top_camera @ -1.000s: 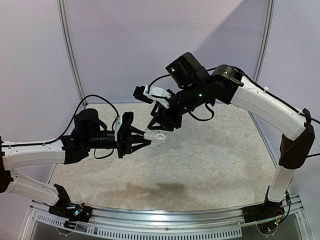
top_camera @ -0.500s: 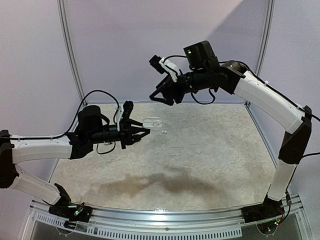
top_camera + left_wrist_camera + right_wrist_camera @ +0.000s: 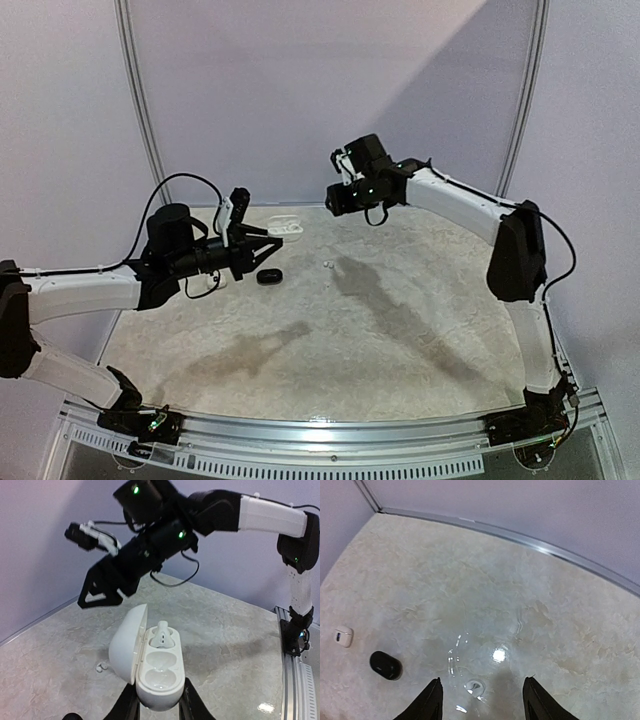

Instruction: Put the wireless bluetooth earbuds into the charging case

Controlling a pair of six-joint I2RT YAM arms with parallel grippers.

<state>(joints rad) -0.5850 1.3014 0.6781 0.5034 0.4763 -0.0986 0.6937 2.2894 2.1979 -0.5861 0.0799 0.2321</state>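
My left gripper (image 3: 157, 707) is shut on the base of an open white charging case (image 3: 152, 667) and holds it above the table (image 3: 285, 228). One white earbud (image 3: 162, 635) sits in the case's far socket; the near socket is empty. A loose white earbud (image 3: 102, 667) lies on the table right of the case in the top view (image 3: 328, 265). My right gripper (image 3: 482, 705) is open and empty, above the table near the far edge (image 3: 333, 203). A small glossy bud (image 3: 475, 686) lies on the table between its fingers.
A black oval case (image 3: 268, 276) lies shut on the table below the left gripper, also in the right wrist view (image 3: 386, 665). A small white item (image 3: 343, 636) lies left of it. The table's raised far rim (image 3: 520, 537) runs behind the right gripper.
My left gripper has moved toward the far edge and to the left with the white case. My right arm has swung down and back toward the far edge, gripper open. The black case now shows.
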